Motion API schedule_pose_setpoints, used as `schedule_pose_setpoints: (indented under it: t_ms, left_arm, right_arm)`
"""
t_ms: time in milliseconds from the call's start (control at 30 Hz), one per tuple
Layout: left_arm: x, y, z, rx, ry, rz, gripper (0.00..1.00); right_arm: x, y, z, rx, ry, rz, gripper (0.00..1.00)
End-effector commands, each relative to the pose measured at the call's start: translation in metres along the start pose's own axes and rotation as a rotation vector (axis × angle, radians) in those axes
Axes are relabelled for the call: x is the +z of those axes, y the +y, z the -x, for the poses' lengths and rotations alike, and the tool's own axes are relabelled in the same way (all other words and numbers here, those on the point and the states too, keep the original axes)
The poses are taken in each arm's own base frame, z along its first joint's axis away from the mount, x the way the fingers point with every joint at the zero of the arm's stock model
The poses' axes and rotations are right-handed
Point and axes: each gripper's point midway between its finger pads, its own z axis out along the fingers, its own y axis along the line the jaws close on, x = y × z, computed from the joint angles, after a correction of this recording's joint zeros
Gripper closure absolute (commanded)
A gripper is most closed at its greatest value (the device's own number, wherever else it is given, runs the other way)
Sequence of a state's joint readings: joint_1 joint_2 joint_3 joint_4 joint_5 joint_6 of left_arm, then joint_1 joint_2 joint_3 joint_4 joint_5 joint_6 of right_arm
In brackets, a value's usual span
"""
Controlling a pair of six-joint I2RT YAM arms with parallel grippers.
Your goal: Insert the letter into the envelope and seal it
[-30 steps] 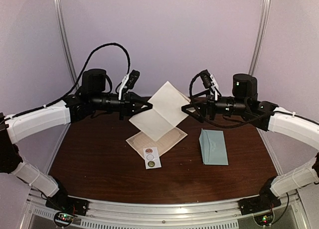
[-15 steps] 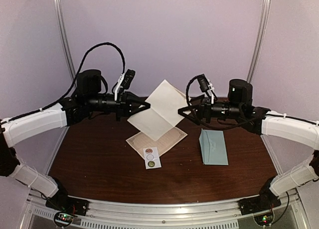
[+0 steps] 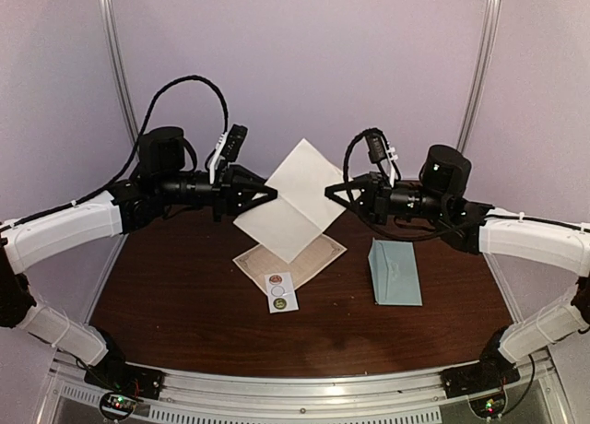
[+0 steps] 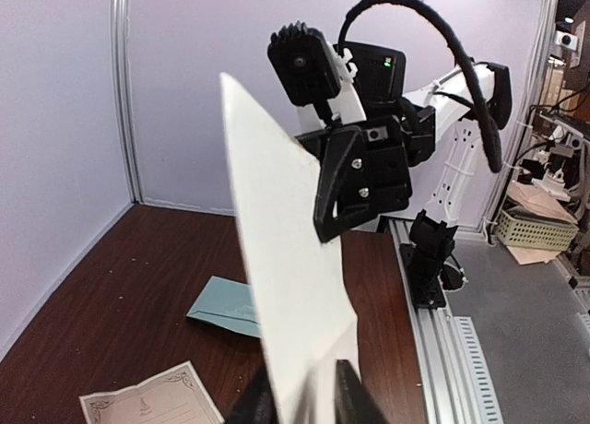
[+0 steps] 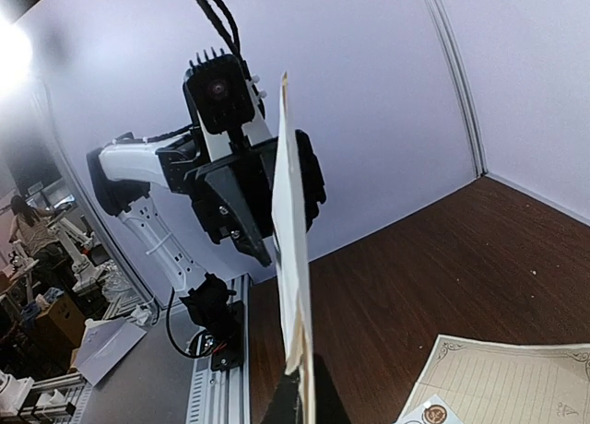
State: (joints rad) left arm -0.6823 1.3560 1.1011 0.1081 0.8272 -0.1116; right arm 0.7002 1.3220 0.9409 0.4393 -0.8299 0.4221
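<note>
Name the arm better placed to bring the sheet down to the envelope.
Right, probably: the right gripper is shut on the sheet, and the envelope lies on that side of the table, well away from the left gripper.

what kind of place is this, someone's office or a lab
Most likely a robotics lab test cell: two robot arms bolted to an aluminium rail at a wooden table, plain booth walls, and cluttered work space beyond.
</note>
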Motion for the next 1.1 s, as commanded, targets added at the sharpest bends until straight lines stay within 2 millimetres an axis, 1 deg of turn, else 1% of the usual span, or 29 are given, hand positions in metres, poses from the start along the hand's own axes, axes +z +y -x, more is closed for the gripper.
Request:
schedule_pose_setpoints:
  t_ms: [0, 33, 100, 200, 333, 433, 500, 567, 633, 700, 733, 800, 833, 867, 933, 1000, 1067]
  left_arm:
    - [-0.001, -0.005, 0.008, 0.023, -0.026, -0.021, 0.56]
    - [-0.001, -0.005, 0.007, 0.022, -0.024, -0.025, 0.53]
    - [0.000, -0.006, 0.006, 0.022, -0.020, -0.034, 0.54]
    - [0.001, -0.006, 0.006, 0.019, -0.016, -0.036, 0.63]
    - [0.001, -0.005, 0.006, 0.017, -0.013, -0.035, 0.74]
    - [0.002, -0.004, 0.004, 0.013, -0.010, -0.037, 0.77]
    - [0.002, -0.004, 0.004, 0.011, -0.008, -0.038, 0.83]
    - [0.003, -0.003, 0.002, 0.007, -0.005, -0.039, 0.93]
    - [0.004, -0.003, 0.001, 0.004, -0.002, -0.043, 1.00]
    - [0.004, -0.003, 0.001, 0.004, -0.002, -0.044, 1.00]
    - [0.004, -0.003, 0.001, 0.004, -0.002, -0.044, 1.00]
    - [0.004, -0.002, 0.001, 0.003, -0.002, -0.042, 1.00]
    - [0.004, -0.003, 0.001, 0.004, -0.002, -0.040, 1.00]
    - [0.004, -0.002, 0.001, 0.004, -0.002, -0.036, 1.00]
    - [0.003, 0.000, 0.002, 0.003, -0.001, -0.024, 1.00]
    - [0.003, 0.000, 0.002, 0.004, 0.000, -0.015, 1.00]
    - [0.002, 0.003, 0.003, 0.003, 0.001, 0.005, 1.00]
  right_arm:
    - [-0.006, 0.002, 0.021, -0.021, -0.078, -0.039, 1.00]
    - [-0.008, 0.003, 0.023, -0.023, -0.086, -0.045, 1.00]
    - [-0.010, 0.004, 0.028, -0.028, -0.098, -0.052, 1.00]
    - [-0.013, 0.001, 0.030, -0.035, -0.095, -0.074, 1.00]
    - [-0.013, -0.002, 0.025, -0.041, -0.064, -0.092, 1.00]
    - [-0.011, -0.001, 0.020, -0.048, -0.026, -0.077, 1.00]
    - [-0.009, -0.002, 0.017, -0.056, 0.003, -0.079, 1.00]
    - [-0.009, -0.004, 0.015, -0.062, 0.023, -0.088, 1.00]
    - [-0.009, -0.004, 0.016, -0.071, 0.027, -0.094, 1.00]
    - [-0.010, -0.004, 0.019, -0.074, 0.020, -0.101, 1.00]
    - [-0.010, -0.004, 0.020, -0.077, 0.014, -0.106, 0.98]
    - [-0.012, -0.006, 0.024, -0.081, 0.003, -0.121, 0.85]
    - [-0.014, -0.006, 0.027, -0.084, -0.002, -0.128, 0.74]
    - [-0.016, -0.008, 0.029, -0.086, -0.007, -0.141, 0.60]
    - [-0.021, -0.010, 0.033, -0.094, -0.018, -0.172, 0.42]
    - [-0.028, -0.014, 0.038, -0.103, -0.031, -0.213, 0.27]
    - [-0.038, -0.018, 0.044, -0.113, -0.048, -0.262, 0.16]
